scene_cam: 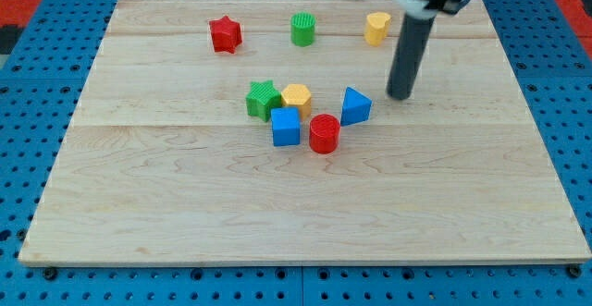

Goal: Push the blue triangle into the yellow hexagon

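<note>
On the wooden board [185, 204], the red cylinder [325, 133] sits nearest the view's bottom, with the blue cube [286, 127] just left of it. The blue triangle [355, 106] lies just up-right of that cylinder, the yellow hexagon [297, 96] up-left, touching the green star [264, 99]. The arm has no jaws; the tip [400, 95] stands right of the triangle, near it but apart.

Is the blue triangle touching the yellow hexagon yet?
Not yet. The blue triangle sits apart from the yellow hexagon, bare board between them; my tip is at the triangle's right.
</note>
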{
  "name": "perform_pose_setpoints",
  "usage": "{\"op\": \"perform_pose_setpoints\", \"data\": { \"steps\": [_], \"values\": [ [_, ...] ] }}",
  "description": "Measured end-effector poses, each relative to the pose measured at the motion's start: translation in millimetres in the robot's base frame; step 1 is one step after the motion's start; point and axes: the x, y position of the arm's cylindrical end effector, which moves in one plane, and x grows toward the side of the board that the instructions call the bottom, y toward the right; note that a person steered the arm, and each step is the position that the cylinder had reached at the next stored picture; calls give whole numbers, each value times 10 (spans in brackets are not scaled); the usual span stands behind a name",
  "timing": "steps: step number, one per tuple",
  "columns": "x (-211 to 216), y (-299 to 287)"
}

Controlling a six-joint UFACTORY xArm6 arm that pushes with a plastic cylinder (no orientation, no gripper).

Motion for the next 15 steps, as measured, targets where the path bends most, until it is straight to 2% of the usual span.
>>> {"op": "perform_pose_setpoints", "data": {
  "steps": [1, 2, 3, 4, 5, 6, 7, 8, 9, 11, 12, 13, 14, 15],
  "values": [
    [64, -432],
    [-187, -772],
    [442, -421],
    [756, -575],
    [89, -981],
    [-100, -958],
    [22, -803],
    [-66, -458],
    [-795, -659],
    [-223, -616],
    [435, -450],
    [980, 2],
    [1387, 194],
    [1013, -532]
  ]
}}
